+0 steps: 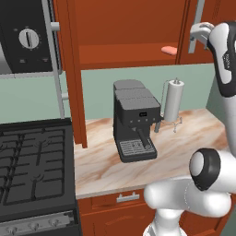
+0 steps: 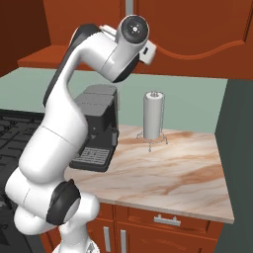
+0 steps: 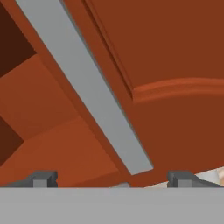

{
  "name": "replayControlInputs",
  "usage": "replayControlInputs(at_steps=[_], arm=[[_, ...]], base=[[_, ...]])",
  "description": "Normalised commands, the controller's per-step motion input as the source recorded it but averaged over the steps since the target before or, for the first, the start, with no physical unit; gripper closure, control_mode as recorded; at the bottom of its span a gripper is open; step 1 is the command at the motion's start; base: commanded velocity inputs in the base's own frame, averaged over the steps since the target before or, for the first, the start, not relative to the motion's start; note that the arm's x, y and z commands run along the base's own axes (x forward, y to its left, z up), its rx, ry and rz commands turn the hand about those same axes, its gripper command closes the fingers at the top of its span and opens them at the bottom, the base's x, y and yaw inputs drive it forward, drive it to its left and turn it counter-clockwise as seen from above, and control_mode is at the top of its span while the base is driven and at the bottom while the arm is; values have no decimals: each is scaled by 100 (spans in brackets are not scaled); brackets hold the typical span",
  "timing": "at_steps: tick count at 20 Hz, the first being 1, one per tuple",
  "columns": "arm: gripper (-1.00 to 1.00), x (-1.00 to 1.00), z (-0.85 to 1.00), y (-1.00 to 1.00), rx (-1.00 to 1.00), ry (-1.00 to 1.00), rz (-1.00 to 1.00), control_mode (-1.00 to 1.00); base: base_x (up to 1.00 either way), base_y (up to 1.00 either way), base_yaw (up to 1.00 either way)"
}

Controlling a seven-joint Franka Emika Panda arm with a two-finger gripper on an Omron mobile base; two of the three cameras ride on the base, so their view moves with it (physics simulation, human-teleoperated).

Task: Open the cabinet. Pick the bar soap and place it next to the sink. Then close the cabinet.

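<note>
Up high, open hand [image 3: 113, 178] faces cabinet [image 3: 175, 52] handle [image 3: 87, 87].

The cabinet [image 1: 124, 27] looks like smooth reddish-brown wood with a matt silver metal bar handle [image 3: 87, 92]. The worktop [image 2: 173, 168] shows polished veined marble in beige. The coffee machine [image 1: 133, 120] appears matt dark plastic, the paper-towel roll [image 2: 153, 117] soft white paper, the bar soap [image 1: 169, 50] smooth pink.

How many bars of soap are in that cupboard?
1. A single pink bar soap lies on the shelf inside the open cabinet, above the paper towel roll. The closed right door could hide more.
</note>
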Motion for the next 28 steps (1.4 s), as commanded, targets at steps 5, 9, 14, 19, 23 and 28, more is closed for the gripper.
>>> replayControlInputs(at_steps=[5,9,14,19,23,28], arm=[[-100,19,0,-11,0,1,0,-100],[-100,26,0,-12,0,0,0,-100],[-100,28,0,-8,0,0,0,-100],[-100,29,0,-1,0,0,1,-100],[-100,32,-2,0,0,0,3,-100],[-100,30,-6,0,0,0,3,-100]], base=[[0,0,0],[0,0,0],[0,0,0],[0,0,0],[0,0,0],[0,0,0]])
